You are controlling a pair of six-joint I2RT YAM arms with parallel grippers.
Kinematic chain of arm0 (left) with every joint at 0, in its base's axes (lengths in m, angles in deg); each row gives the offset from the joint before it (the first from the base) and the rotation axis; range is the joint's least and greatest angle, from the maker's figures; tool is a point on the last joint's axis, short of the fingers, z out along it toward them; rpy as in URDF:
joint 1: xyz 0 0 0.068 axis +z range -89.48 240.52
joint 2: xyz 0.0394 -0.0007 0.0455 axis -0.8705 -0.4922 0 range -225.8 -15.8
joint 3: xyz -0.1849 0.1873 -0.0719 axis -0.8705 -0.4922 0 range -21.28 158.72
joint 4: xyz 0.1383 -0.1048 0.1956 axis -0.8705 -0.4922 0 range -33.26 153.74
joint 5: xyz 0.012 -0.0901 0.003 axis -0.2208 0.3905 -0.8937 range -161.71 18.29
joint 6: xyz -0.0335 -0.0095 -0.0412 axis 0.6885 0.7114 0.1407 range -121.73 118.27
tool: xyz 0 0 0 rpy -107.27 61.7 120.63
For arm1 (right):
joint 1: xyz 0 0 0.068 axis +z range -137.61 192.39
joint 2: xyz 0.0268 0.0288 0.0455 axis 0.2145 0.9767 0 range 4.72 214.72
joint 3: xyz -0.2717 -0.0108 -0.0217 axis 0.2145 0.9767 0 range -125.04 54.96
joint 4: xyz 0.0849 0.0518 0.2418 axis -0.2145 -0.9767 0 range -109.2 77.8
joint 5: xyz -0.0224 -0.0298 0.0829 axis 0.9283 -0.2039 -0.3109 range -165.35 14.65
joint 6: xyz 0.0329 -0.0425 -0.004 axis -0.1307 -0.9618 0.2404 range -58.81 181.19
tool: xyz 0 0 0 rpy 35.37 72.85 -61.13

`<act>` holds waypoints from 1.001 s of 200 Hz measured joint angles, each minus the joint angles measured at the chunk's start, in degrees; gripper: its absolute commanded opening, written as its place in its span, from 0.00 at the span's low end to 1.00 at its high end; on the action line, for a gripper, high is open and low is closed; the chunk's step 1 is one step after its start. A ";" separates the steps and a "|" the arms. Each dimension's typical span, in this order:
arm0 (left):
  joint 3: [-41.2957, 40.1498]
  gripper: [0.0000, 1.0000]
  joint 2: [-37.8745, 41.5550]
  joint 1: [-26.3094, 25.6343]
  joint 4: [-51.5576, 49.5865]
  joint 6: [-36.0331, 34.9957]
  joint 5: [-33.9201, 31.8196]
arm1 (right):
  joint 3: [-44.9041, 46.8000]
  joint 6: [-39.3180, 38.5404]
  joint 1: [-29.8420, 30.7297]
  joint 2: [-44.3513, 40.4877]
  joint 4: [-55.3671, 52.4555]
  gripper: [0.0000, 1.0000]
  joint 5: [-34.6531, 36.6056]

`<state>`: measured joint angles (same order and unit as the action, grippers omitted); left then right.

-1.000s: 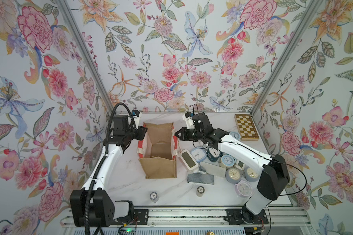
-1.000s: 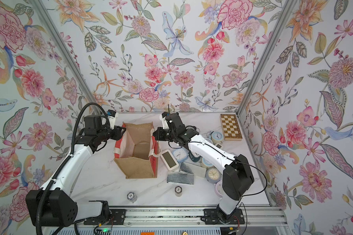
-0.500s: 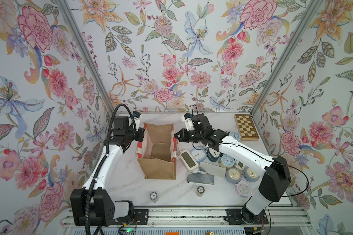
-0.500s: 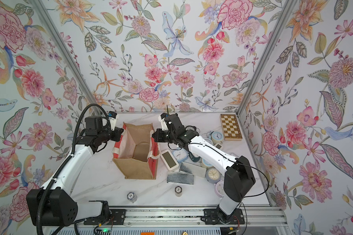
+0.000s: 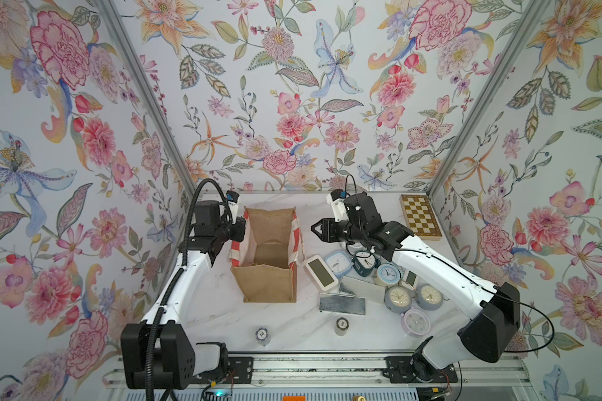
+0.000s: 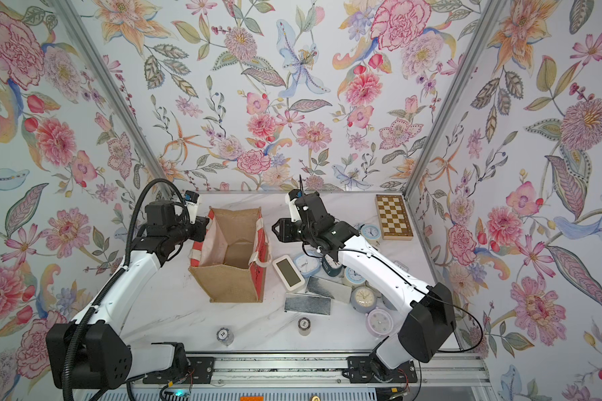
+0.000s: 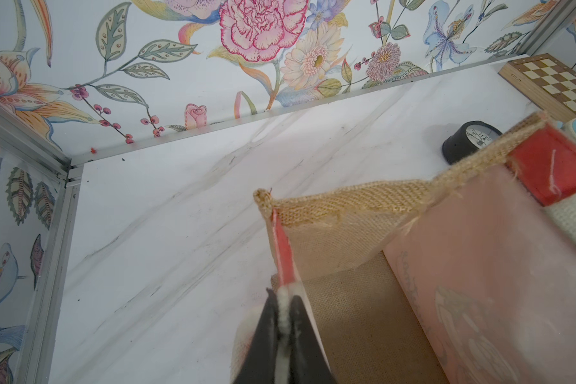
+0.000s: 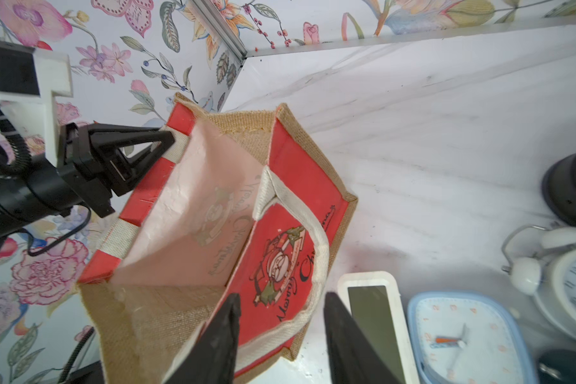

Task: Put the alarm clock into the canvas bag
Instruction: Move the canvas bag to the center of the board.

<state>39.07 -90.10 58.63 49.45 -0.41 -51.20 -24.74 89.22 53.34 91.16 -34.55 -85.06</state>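
Note:
The canvas bag (image 5: 265, 281) (image 6: 230, 282) stands open-mouthed at the table's middle, with tan burlap, red-and-white trim and whitish straps. My left gripper (image 5: 241, 231) (image 7: 282, 296) is shut on the whitish strap at the bag's left rim (image 8: 177, 146). My right gripper (image 5: 314, 230) (image 8: 280, 299) is open, a short way right of the bag's right rim, holding nothing. Several alarm clocks lie right of the bag: a blue square one (image 5: 338, 261) (image 8: 463, 335), a dark twin-bell one (image 5: 365, 264) and a white digital one (image 5: 321, 271) (image 8: 373, 319).
More round clocks (image 5: 398, 298) lie under the right arm. Two metal plates (image 5: 342, 304) lie in front of the clocks. A wooden chessboard box (image 5: 420, 217) sits back right. Two poker-chip stacks (image 5: 262, 335) (image 5: 342, 326) stand near the front edge. Walls close in on three sides.
The left gripper has shut on the bag's left rim. The right gripper has opened, let go of the right rim and backed off to the right.

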 measured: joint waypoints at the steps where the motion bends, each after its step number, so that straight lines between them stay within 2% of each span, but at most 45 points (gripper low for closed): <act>1: -0.04 0.11 0.04 0.00 0.07 -0.02 0.00 | 0.07 -0.09 0.00 -0.04 -0.04 0.48 0.00; 28: -2.93 0.11 2.08 0.39 2.95 -0.07 0.31 | 3.26 -1.81 0.26 -0.72 -2.75 0.44 1.46; 81: -5.31 0.14 2.84 1.57 6.95 0.87 3.65 | 7.58 -5.84 4.83 1.11 -6.91 0.46 5.92; 146: -6.40 0.16 2.91 1.57 9.07 1.05 5.01 | 8.52 -10.03 6.34 9.53 -7.96 0.62 8.66; 200: -6.75 0.18 3.50 1.62 9.31 1.01 5.03 | 0.28 -12.44 5.01 19.37 -8.28 0.75 8.90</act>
<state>32.32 -86.61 60.24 58.76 0.60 -46.17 -24.45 76.79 58.34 110.52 -42.83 -76.17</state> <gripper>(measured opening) 0.173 0.730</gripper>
